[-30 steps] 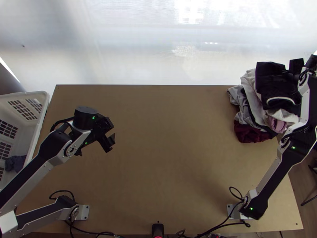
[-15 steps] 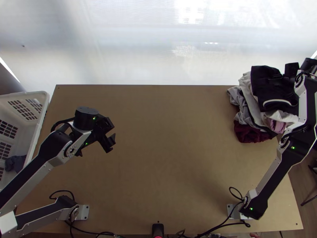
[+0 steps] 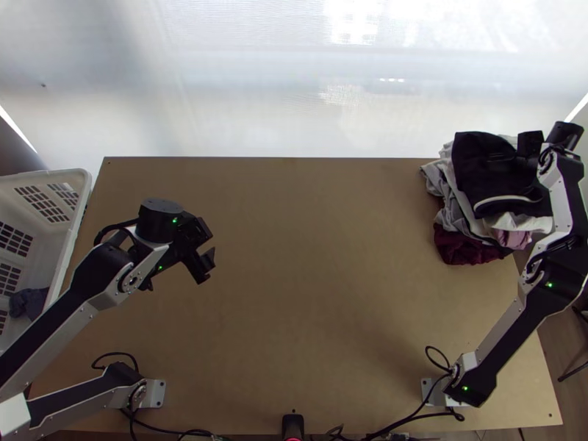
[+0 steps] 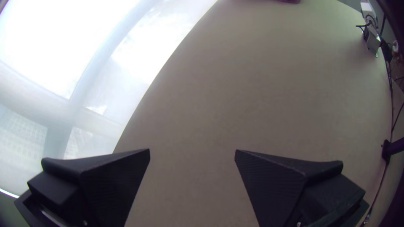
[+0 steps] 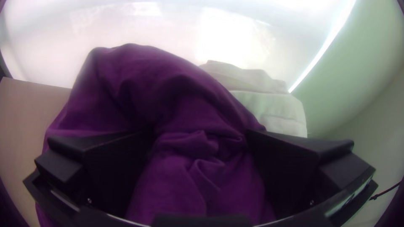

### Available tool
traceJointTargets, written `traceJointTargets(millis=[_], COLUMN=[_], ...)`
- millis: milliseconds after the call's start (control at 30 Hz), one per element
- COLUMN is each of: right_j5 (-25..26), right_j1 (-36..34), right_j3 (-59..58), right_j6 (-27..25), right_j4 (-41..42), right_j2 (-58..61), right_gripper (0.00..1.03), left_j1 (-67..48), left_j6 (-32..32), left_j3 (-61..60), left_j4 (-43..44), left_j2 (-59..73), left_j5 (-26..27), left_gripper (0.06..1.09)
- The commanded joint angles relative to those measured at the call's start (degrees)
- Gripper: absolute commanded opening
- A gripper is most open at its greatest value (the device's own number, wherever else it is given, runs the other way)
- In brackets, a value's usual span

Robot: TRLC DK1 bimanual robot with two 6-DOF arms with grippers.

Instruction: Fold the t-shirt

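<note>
The dark t-shirt (image 3: 481,173) is lying bunched atop the far-right pile (image 3: 467,248), likely soft, wanting an edge hold; the right gripper (image 5: 200,130) is straddling folds, jaws apart; the left gripper (image 4: 192,150) is gaping empty.

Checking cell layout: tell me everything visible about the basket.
The white basket stands upright beside the table's left edge, open-topped. It looks like rigid plastic, walls pierced with grids of slots. Bunched dark cloth lies inside. The view crops it; whether it touches the table I can't tell.
</note>
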Motion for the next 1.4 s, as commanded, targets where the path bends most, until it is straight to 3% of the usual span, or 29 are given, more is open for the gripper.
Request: traceJointTargets(millis=[0, 333, 767, 1367], right_j5=[1.17, 0.99, -0.59, -0.77], right_j1=[-0.67, -2.25, -0.93, 1.53], right_j3=[-10.12, -8.01, -5.20, 8.07], right_j6=[-0.78, -0.34, -0.17, 2.56], right_j4=[5.50, 5.67, -0.48, -12.17], right_j2=[-2.47, -6.43, -14.34, -23.65], right_gripper=[0.98, 0.98, 0.98, 0.98], left_j1=[-0.22, -1.37, -1.89, -2.60], left_j6=[-0.18, 0.00, 0.09, -0.97], left_j3=[-0.75, -0.39, 0.31, 1.45], left_j4=[-0.20, -0.55, -1.08, -2.40], left_j2=[-0.84, -1.72, -2.25, -4.10], left_j5=[0.03, -0.67, -1.20, -1.11], left_gripper=[1.04, 1.04, 1.04, 1.04])
